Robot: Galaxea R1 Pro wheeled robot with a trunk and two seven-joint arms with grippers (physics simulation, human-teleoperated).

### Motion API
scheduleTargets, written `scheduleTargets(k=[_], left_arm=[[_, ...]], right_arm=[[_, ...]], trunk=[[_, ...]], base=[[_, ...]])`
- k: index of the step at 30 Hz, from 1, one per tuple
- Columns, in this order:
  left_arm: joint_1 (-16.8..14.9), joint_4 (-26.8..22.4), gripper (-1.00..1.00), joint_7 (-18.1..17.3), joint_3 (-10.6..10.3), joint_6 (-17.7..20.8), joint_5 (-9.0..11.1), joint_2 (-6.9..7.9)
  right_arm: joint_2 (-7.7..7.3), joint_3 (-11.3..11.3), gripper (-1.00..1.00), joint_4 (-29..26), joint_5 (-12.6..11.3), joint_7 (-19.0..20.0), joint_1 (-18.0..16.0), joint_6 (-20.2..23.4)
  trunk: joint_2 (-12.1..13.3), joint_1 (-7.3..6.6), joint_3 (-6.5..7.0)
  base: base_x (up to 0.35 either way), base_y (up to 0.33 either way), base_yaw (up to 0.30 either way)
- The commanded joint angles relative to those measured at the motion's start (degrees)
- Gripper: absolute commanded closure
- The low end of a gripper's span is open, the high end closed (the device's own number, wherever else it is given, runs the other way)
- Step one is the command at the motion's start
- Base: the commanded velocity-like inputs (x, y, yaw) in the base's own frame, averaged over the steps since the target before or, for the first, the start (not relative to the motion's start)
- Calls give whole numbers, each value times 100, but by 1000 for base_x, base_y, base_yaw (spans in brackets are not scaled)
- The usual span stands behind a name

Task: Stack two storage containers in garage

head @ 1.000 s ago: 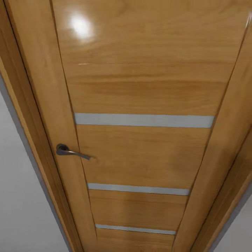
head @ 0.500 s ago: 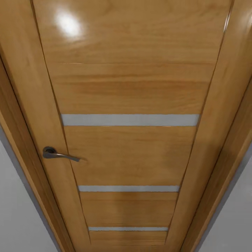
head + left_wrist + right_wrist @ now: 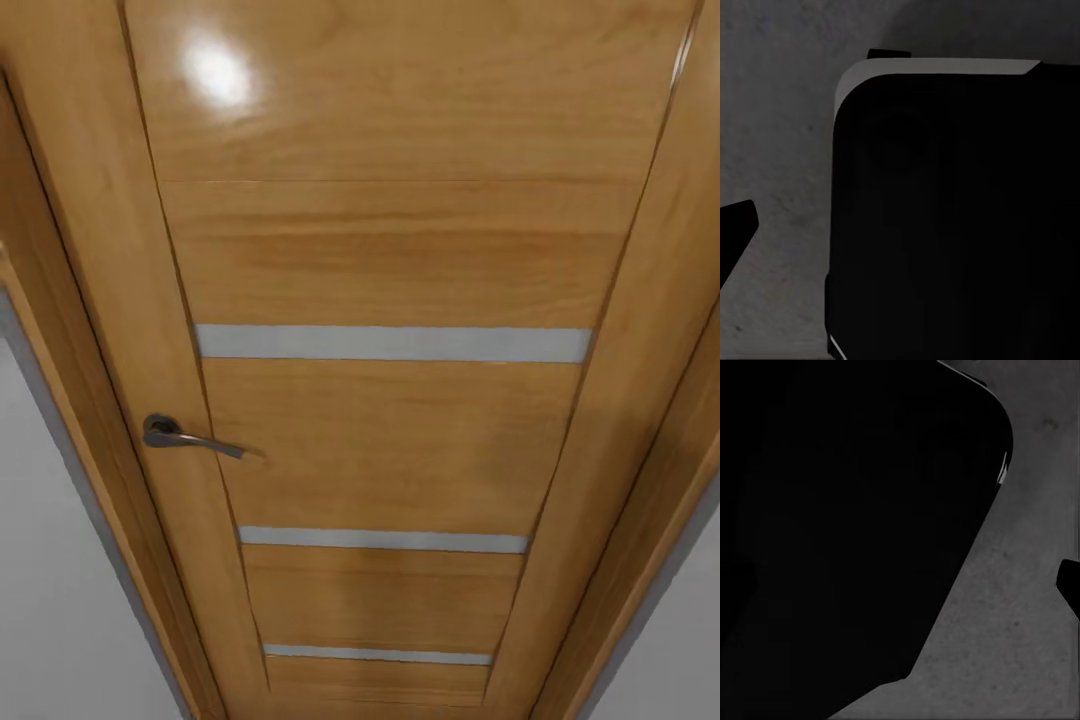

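**Oak-toned door fills our forward view; containers not sighted**

Wood-grain door (image 3: 400,270) spans nearly all of the head view, seen from close and above, closed in its frame (image 3: 70,300). We note three pale horizontal inlay strips, the widest (image 3: 395,343) about midway up, and a bright ceiling-light reflection near the top. White wall (image 3: 50,600) shows at both lower corners. A dark metal lever handle (image 3: 185,437) sits on the door's left stile.

Both wrist views look down on dark grey mottled concrete floor (image 3: 772,135), so we judge we are in the garage. Each also shows a large black rounded body (image 3: 952,217), probably our own base. One dark fingertip (image 3: 735,229) of the left gripper and one (image 3: 1069,581) of the right show; whether either pair is spread or closed we cannot tell.

Neither storage container can be located from here.

Risk: we stand very close to the door; driving forward without working the handle would bump base or arms into it.
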Motion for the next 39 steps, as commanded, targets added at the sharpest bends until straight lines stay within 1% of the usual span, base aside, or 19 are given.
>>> scheduleTargets(k=[1, 13, 23, 25, 28, 34, 39], left_arm=[[1, -2, -100, 2, 3, -11, 38, -3], [1, -2, -100, 2, 1, -11, 38, 1], [2, -2, -100, 2, 2, -12, 38, 1], [2, -68, -100, -8, -18, -18, 38, -64], [2, -164, -100, -10, -4, -26, 45, -24], [2, -358, -100, -7, 26, -11, 62, -8], [2, -519, -100, -7, 27, -11, 63, -9]], right_arm=[[0, 48, -100, 3, -62, 2, -2, -18], [-1, 48, -100, 3, -58, 2, -1, -19], [-1, 49, -100, 3, 9, 2, -1, -19], [65, 102, -100, -63, 60, -63, -67, 47], [162, 114, -100, -160, -26, -159, -28, 137], [347, 118, -100, -354, -25, 37, 7, -4], [341, 143, -100, -462, 13, -41, 7, -28]], trunk=[[-3, 0, -5], [-3, 0, -5], [-3, 0, -5], [-3, 0, -5], [-3, 0, -5], [-3, 0, -5], [-3, 0, -5]], base=[[0, 0, 199], [0, 0, 38], [0, 0, 0], [0, 0, 0], [0, 0, 0], [0, 0, 0], [0, 0, 0]])
